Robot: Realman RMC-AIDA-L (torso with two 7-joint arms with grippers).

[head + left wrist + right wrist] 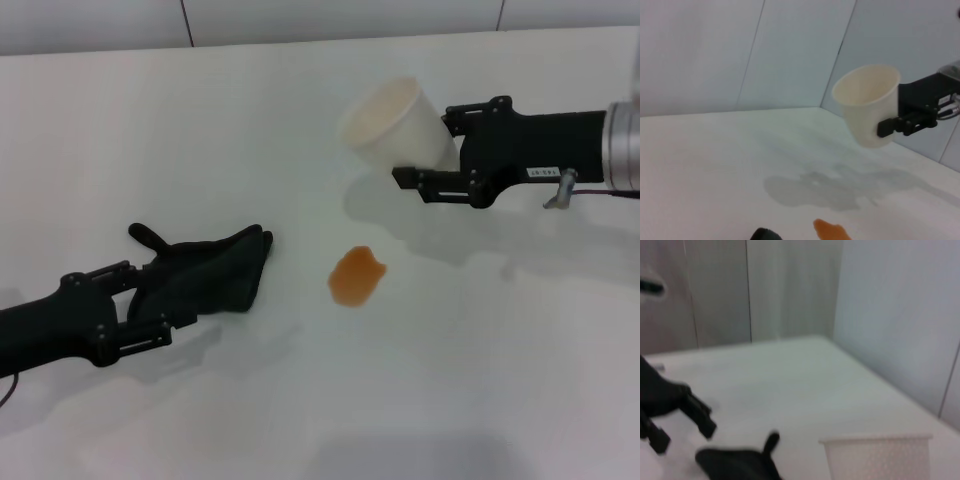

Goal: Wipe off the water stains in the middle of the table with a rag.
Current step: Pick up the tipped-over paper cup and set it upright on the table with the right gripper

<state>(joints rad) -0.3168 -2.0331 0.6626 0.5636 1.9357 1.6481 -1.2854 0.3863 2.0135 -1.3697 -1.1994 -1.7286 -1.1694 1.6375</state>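
The water stain [357, 276] is a small orange-brown blotch in the middle of the white table [300, 410]. My left gripper [165, 297] is at the lower left, shut on the black rag [215, 270], which lies on the table left of the stain and apart from it. My right gripper [428, 146] is shut on a white paper cup [393, 124], held tilted above the table behind the stain. The left wrist view shows the cup [867, 105], the stain [832, 231] and a tip of the rag [765, 234]. The right wrist view shows the cup [880, 457] and the rag [735, 462].
The table's grey-seamed far edge [250, 42] runs along the back, with wall panels behind it. The cup casts a grey shadow [385, 205] on the table just behind the stain.
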